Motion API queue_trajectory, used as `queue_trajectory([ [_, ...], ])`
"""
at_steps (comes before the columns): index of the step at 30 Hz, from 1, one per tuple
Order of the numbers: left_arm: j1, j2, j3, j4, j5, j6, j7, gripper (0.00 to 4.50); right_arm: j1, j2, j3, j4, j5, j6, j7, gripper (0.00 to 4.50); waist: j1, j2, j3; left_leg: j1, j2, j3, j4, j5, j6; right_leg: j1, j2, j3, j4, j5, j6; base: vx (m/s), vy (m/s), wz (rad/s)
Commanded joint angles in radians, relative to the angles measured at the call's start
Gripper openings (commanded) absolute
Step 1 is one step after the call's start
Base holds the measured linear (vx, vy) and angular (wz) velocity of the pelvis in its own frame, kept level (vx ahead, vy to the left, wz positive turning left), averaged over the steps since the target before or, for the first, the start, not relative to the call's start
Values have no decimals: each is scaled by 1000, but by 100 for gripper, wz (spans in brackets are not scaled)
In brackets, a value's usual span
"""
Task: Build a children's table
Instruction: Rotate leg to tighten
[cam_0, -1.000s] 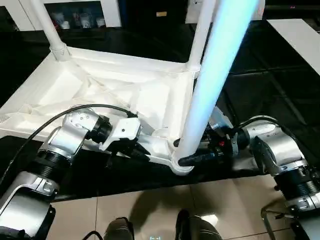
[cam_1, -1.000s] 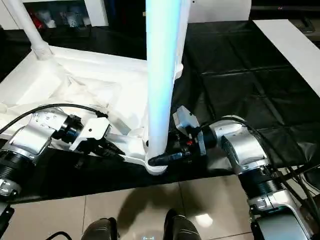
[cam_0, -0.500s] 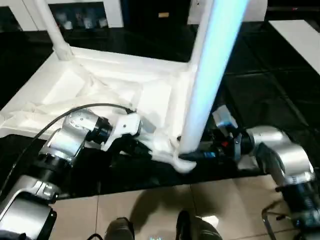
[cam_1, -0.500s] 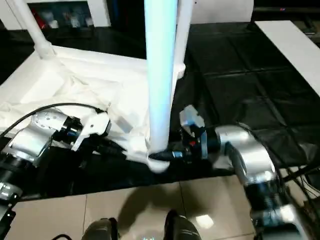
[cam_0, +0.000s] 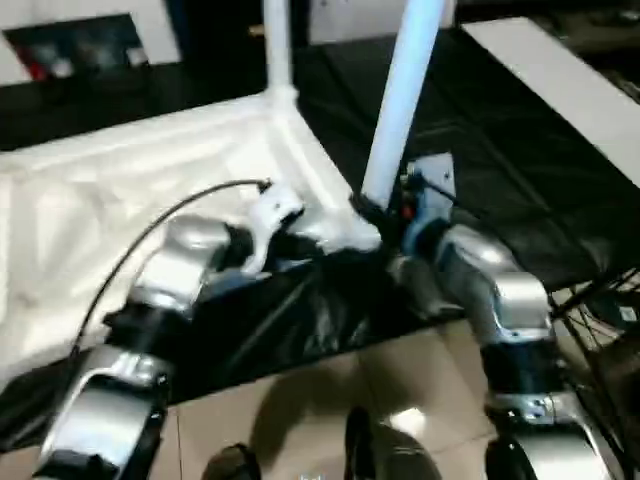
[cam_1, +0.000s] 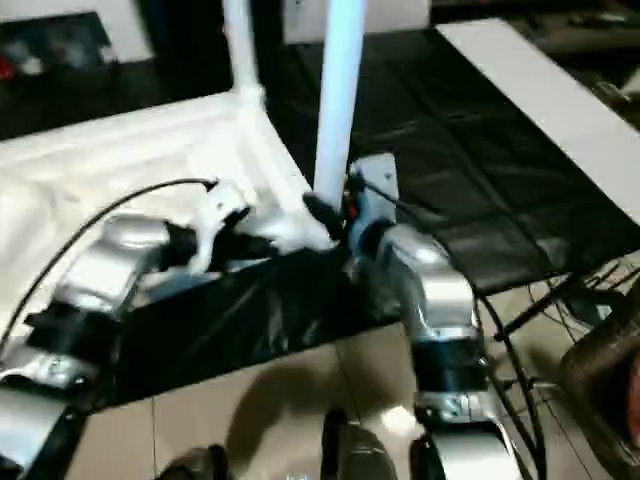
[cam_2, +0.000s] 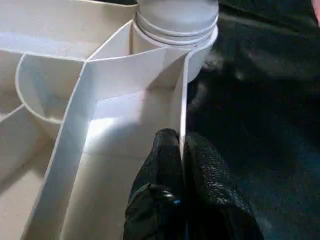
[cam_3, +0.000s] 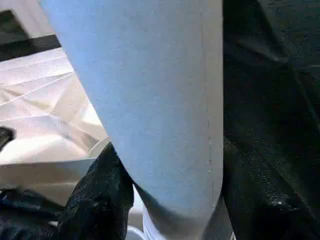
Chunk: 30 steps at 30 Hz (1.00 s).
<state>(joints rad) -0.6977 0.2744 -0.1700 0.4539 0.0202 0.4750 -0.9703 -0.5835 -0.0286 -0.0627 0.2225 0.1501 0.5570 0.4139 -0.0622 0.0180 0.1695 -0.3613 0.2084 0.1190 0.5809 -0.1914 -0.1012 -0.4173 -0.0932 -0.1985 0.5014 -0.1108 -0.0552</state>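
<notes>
White plastic table top (cam_0: 120, 190) lies upside down w/ its ribs up, on a black sheet (cam_0: 560, 170) over a worktable. That's what both head views show. Near leg (cam_0: 400, 110) stands straight up in the near corner socket (cam_0: 350, 232). Another leg (cam_0: 277, 50) stands in the far corner on that same side. Left arm (cam_0: 170, 290) reaches to the top's near edge by that corner. Right arm (cam_0: 490, 300) comes in from the other side, right at the foot of the near leg. Tan floor tiles (cam_0: 300, 400) lie below the sheet.

Left wrist view: left tool (cam_2: 181, 150) has its 2 black fingers (cam_2: 162, 170) pressed together on the thin rim wall (cam_2: 183, 100) of the top, 1 finger each side. Round socket w/ the leg's gray base (cam_2: 175, 22) sits just past it.

Right wrist view: right tool (cam_3: 170, 200) is wrapped round the fat leg (cam_3: 150, 90), fingers (cam_3: 97, 195) touching it on both sides, low down by the socket. Ribs of the top (cam_3: 45, 105) show behind.
</notes>
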Motion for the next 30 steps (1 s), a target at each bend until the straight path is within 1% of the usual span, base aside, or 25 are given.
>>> queue_trajectory([
  [1,-56,-97,-21,-1,-6,2,92,0,-13,152,145,39,54,70,35,208,-1,8,-56,18,2,1,-68,-374,61,62,-59,32,-88,-613,22,0,0,0],
  [2,-57,-98,-20,-1,-4,3,96,0,-13,155,147,39,52,71,32,264,-2,9,-56,14,3,-1,-69,-366,59,65,-61,33,-85,-605,17,0,0,0],
  [3,-57,-100,-20,-7,0,8,100,0,-3,161,156,29,44,71,30,264,-1,10,-55,10,4,-2,-73,-363,58,69,-63,34,-83,-596,15,0,0,0],
  [4,-54,-101,-21,-13,3,10,101,0,3,164,159,23,39,67,30,278,-1,8,-55,12,3,-2,-73,-363,59,67,-64,36,-84,-596,13,0,0,0],
  [6,-47,-98,-25,-27,7,12,96,0,17,165,161,9,33,58,35,281,-2,7,-55,12,0,0,-74,-350,62,67,-64,38,-84,-589,9,0,0,0],
  [7,-33,-86,-35,-47,6,13,84,0,29,154,160,-2,31,41,27,315,-1,8,-54,10,1,0,-76,-343,64,68,-65,41,-82,-585,4,0,0,0],
  [8,-33,-86,-35,-47,6,13,84,0,29,154,160,-2,31,41,27,322,0,8,-54,12,2,0,-76,-342,63,67,-66,41,-82,-583,1,0,0,0],
  [9,-24,-76,-37,-54,2,7,75,0,38,138,158,-8,32,25,34,322,0,8,-54,11,1,1,-77,-338,63,67,-66,42,-81,-582,-2,0,0,0],
  [10,-12,-61,-41,-62,-4,-12,52,0,49,111,157,-16,25,5,50,327,0,11,-53,11,2,0,-77,-339,63,67,-66,42,-79,-582,-3,0,0,0],
  [11,-2,-48,-42,-69,-10,-29,32,0,61,83,159,-27,24,-20,82,336,0,9,-55,9,2,1,-78,-330,65,68,-66,45,-78,-569,-6,0,0,0],
  [12,-2,-48,-42,-69,-10,-29,32,0,62,81,159,-28,24,-21,84,349,2,9,-56,9,2,1,-78,-323,67,68,-68,46,-78,-563,-8,0,0,0],
  [13,6,-38,-41,-74,-12,-36,17,0,74,57,160,-41,22,-33,112,361,3,8,-58,7,4,2,-79,-301,73,70,-67,51,-73,-534,-19,0,0,0],
  [14,26,-2,-46,-77,-14,-87,-36,0,105,-13,156,-73,35,-66,207,367,9,7,-62,3,6,5,-80,-254,91,73,-64,59,-63,-467,-39,0,0,0],
  [15,26,-2,-46,-77,-14,-87,-36,0,105,-13,156,-73,35,-66,207,371,12,6,-63,0,6,5,-79,-241,99,74,-64,61,-58,-451,-45,0,0,0],
  [16,32,8,-47,-78,-15,-100,-52,0,114,-33,154,-82,40,-73,234,388,14,3,-65,-5,3,8,-77,-201,110,76,-62,67,-51,-422,-60,0,0,0],
  [18,48,44,-54,-82,-27,-156,-118,0,131,-100,143,-100,62,-86,325,410,19,0,-69,-6,1,10,-75,-165,122,76,-61,73,-46,-405,-71,26,-21,2],
  [19,56,61,-58,-87,-34,-174,-152,0,135,-132,139,-105,71,-92,368,410,24,-3,-72,-9,-4,13,-71,-140,135,78,-59,78,-40,-402,-81,53,-49,0],
  [20,63,83,-69,-88,-33,-207,-187,0,139,-167,139,-108,77,-106,419,421,29,-3,-81,-16,-5,14,-69,-87,151,88,-57,83,-30,-346,-92,53,-49,0],
  [22,75,128,-93,-84,-27,-266,-259,0,139,-232,138,-103,87,-128,512,444,39,-3,-89,-19,-5,15,-60,11,199,83,-50,89,-6,-197,-131,0,0,0],
  [24,80,148,-98,-83,-35,-285,-302,0,134,-268,136,-93,96,-141,565,444,47,-5,-91,-21,-7,17,-56,48,220,85,-49,91,2,-141,-143,0,0,0],
  [25,83,161,-99,-85,-46,-291,-335,0,129,-295,135,-84,105,-151,607,444,52,-2,-88,-15,-1,17,-55,57,237,78,-48,89,4,-137,-158,0,0,0],
  [27,86,187,-107,-93,-65,-296,-402,0,123,-337,138,-76,122,-160,692,444,62,-5,-89,-11,5,19,-56,51,237,77,-49,90,5,-167,-160,0,0,0],
  [28,85,202,-113,-93,-70,-303,-438,0,120,-360,144,-74,133,-168,745,444,65,-4,-88,-10,7,19,-56,44,237,76,-48,90,5,-176,-162,0,0,0],
  [29,83,211,-119,-88,-68,-313,-457,0,118,-375,149,-71,139,-176,779,444,72,-4,-89,-7,12,18,-56,44,239,73,-49,91,8,-182,-165,0,0,0],
  [30,81,219,-127,-85,-66,-321,-475,0,116,-386,158,-69,138,-186,804,444,73,-4,-88,-7,14,19,-56,39,239,71,-48,91,7,-189,-165,0,0,0],
])
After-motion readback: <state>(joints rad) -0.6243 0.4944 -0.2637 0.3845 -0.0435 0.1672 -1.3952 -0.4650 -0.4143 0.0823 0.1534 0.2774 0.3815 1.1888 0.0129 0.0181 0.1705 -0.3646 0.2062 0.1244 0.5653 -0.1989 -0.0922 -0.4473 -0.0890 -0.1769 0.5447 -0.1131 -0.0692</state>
